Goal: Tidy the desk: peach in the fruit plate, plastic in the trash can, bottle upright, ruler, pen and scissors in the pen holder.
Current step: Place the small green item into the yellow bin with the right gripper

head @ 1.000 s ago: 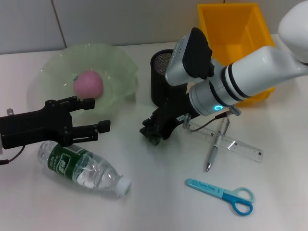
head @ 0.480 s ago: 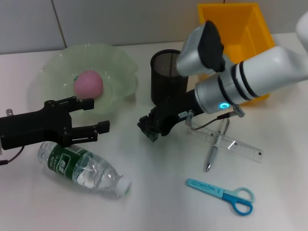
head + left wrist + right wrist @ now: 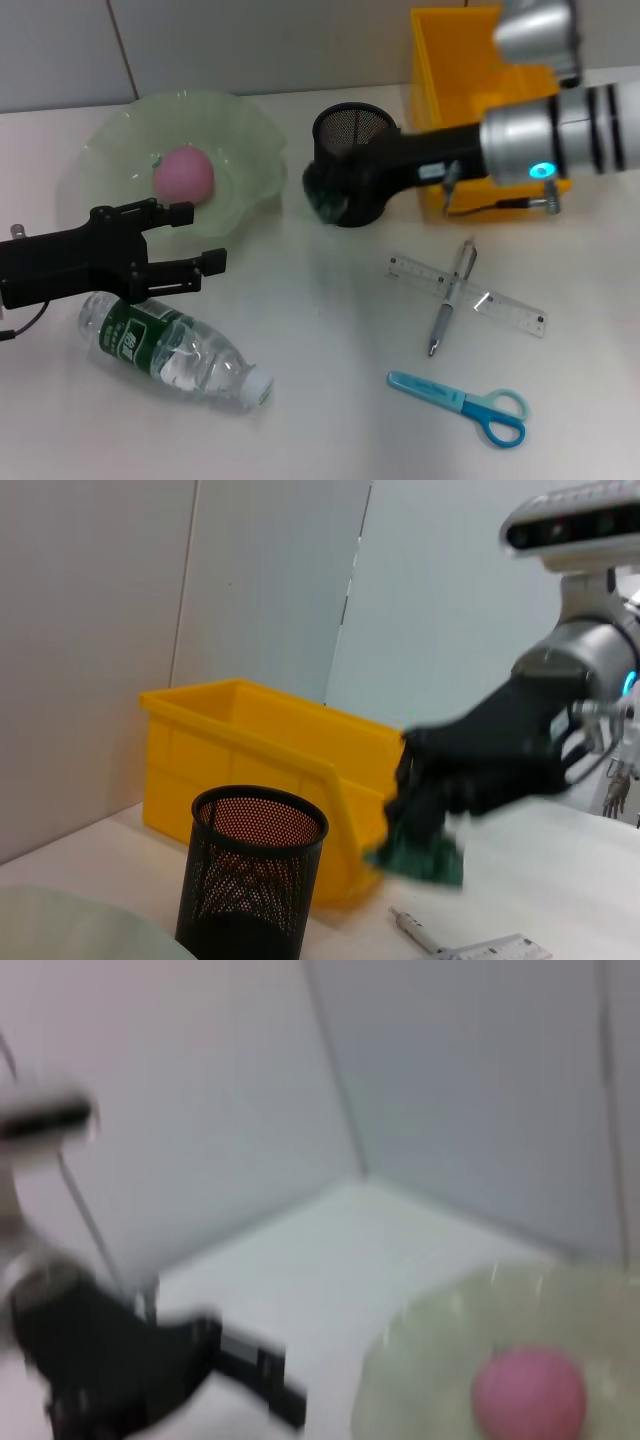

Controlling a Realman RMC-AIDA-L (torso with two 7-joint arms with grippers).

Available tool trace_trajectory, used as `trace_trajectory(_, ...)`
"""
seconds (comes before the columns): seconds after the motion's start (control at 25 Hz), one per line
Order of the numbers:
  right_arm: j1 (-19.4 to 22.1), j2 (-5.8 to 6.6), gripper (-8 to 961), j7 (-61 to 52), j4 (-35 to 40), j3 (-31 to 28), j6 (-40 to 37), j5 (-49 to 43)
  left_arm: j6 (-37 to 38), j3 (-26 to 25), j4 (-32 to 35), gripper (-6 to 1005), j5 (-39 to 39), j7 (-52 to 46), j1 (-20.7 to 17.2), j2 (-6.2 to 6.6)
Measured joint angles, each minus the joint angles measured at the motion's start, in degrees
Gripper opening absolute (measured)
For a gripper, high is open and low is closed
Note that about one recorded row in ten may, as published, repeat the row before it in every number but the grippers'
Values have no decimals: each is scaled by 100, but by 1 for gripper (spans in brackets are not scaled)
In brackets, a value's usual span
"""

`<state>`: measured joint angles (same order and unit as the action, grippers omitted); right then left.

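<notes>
Plastic (image 3: 325, 195) pinched in right gripper (image 3: 330, 192) beside holder (image 3: 352, 150), bound for bin (image 3: 480, 60); left gripper (image 3: 175, 240) spread wide near bottle (image 3: 175, 350).

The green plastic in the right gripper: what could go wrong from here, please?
The right gripper holds the green plastic beside the mesh pen holder, short of the yellow trash can. It could:
1. knock the pen holder over in passing;
2. let the loosely hanging plastic slip out early, perhaps into the pen holder.
The left gripper hovers open near the lying bottle.
</notes>
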<state>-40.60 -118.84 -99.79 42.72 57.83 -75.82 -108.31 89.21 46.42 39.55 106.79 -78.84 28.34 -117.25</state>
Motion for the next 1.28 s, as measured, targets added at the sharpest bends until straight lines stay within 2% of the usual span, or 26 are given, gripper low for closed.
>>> trace_trajectory(0.08, 234, 3, 60, 236, 102, -415, -154, 459, -1, -1, 0, 816, 0, 0, 5, 1)
trace_trajectory(0.24, 459, 14, 64, 499, 87, -816, -148, 951, -1, -1, 0, 815, 0, 0, 13, 1)
trace_trajectory(0.28, 584, 17, 65, 677, 19, -1150, -117, 1214, -1, -1, 0, 815, 0, 0, 14, 0)
trace_trajectory(0.32, 584, 17, 66, 677, 19, -1150, -117, 1214, -1, -1, 0, 815, 0, 0, 14, 0)
trace_trajectory(0.44, 700, 29, 68, 986, -234, -1733, 0, 1507, -1, -1, 2, 815, 0, 0, 21, 0)
trace_trajectory(0.48, 719, 60, 69, 1115, -429, -2077, 156, 1580, -1, -1, 4, 815, 0, 1, 22, 0)
trace_trajectory(0.52, 719, 60, 70, 1115, -429, -2077, 156, 1580, -1, -1, 5, 815, 0, 4, 28, 0)
trace_trajectory(0.56, 724, 103, 71, 1218, -617, -2369, 394, 1601, 0, -1, 5, 815, 0, 9, 38, 0)
trace_trajectory(0.88, 741, 134, 87, 1530, -858, -2561, 1339, 1618, -1, -1, 11, 814, 0, 57, 95, -4)
trace_trajectory(1.16, 696, 105, 148, 1642, -866, -2512, 1651, 1609, -6, -1, 19, 813, 0, 70, 106, -13)
trace_trajectory(1.28, 653, 105, 251, 1644, -878, -2493, 1838, 1586, -10, -1, 19, 813, 0, 70, 111, -15)
